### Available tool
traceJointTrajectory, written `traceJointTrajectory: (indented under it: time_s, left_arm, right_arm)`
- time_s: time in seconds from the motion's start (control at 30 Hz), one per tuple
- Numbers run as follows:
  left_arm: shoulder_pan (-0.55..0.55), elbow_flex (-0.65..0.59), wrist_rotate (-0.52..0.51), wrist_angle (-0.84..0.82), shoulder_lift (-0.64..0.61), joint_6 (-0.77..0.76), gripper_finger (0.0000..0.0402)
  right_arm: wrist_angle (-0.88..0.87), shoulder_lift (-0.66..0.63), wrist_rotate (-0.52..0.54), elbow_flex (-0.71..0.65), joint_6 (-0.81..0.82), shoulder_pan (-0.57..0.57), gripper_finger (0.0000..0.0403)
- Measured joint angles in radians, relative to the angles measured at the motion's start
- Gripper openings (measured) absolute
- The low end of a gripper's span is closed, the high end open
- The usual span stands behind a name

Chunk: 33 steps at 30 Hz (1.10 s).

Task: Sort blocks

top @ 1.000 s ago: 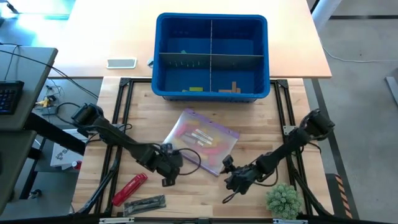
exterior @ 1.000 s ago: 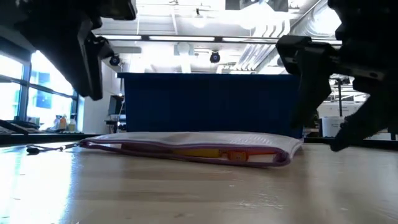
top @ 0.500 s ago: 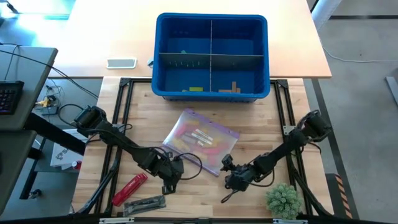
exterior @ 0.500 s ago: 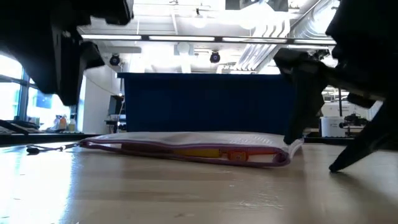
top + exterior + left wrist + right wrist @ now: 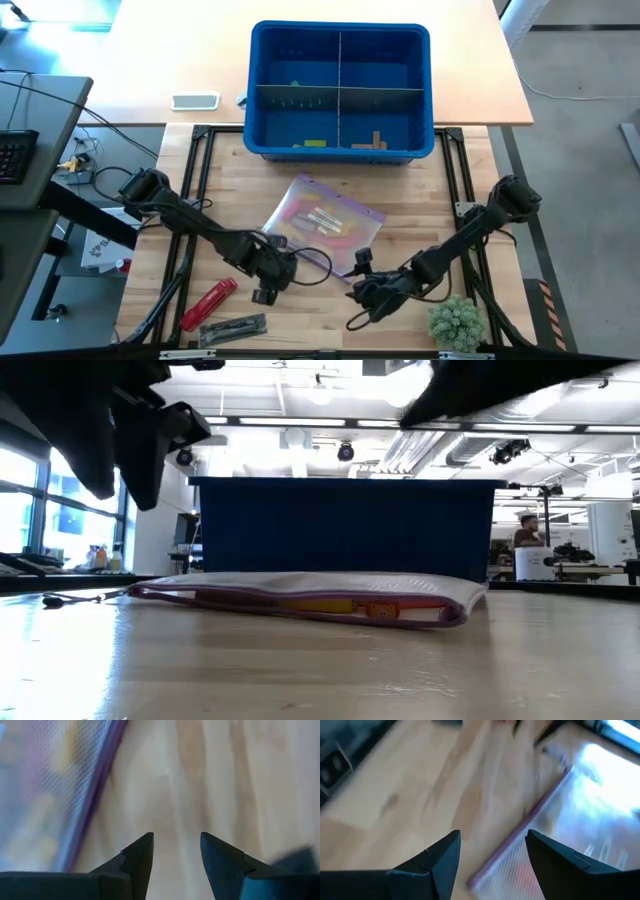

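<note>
The pale wooden tabletop (image 5: 230, 205) is smooth under me, and the blue four-part bin (image 5: 340, 90), hard plastic, sits at its far side with a few blocks (image 5: 378, 143) in its near compartments. Most blocks seem shut inside the flat mesh pouch (image 5: 325, 222) with its purple edging, limp and slippery. I judge I must pin one corner and work the edge open. My left pincer (image 5: 266, 292) and right pincer (image 5: 360, 290) both gape, empty.
</note>
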Motion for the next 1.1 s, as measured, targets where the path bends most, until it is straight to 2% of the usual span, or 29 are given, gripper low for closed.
traceJointTrajectory:
  time_s: [0.13, 0.23, 0.43, 0.6, 0.77, 0.9, 1.1]
  left_arm:
    - [0.011, 0.000, -0.043, -0.091, -0.026, 0.117, 0.0143]
    - [0.011, 0.000, -0.076, -0.127, -0.043, 0.213, 0.0143]
    - [0.010, 0.000, -0.113, -0.134, -0.055, 0.367, 0.0143]
    - [0.017, 0.000, -0.191, -0.093, -0.055, 0.364, 0.0142]
    - [0.020, 0.000, -0.206, -0.014, -0.055, 0.364, 0.0142]
    - [0.015, 0.000, -0.206, 0.001, -0.055, 0.359, 0.0142]
    - [-0.011, 0.000, -0.208, -0.022, -0.057, 0.258, 0.0142]
  right_arm:
    - [0.005, 0.000, 0.005, 0.052, -0.054, -0.007, 0.0213]
    - [0.001, 0.000, 0.006, 0.064, -0.037, -0.018, 0.0213]
    - [-0.004, 0.000, 0.011, 0.065, 0.197, -0.034, 0.0213]
    - [0.004, 0.000, 0.010, 0.065, 0.329, -0.035, 0.0213]
    - [0.048, 0.000, -0.038, 0.065, 0.424, -0.035, 0.0213]
    - [0.071, 0.000, -0.065, 0.065, 0.427, -0.035, 0.0213]
    - [0.132, 0.000, -0.093, 0.066, 0.427, -0.042, 0.0213]
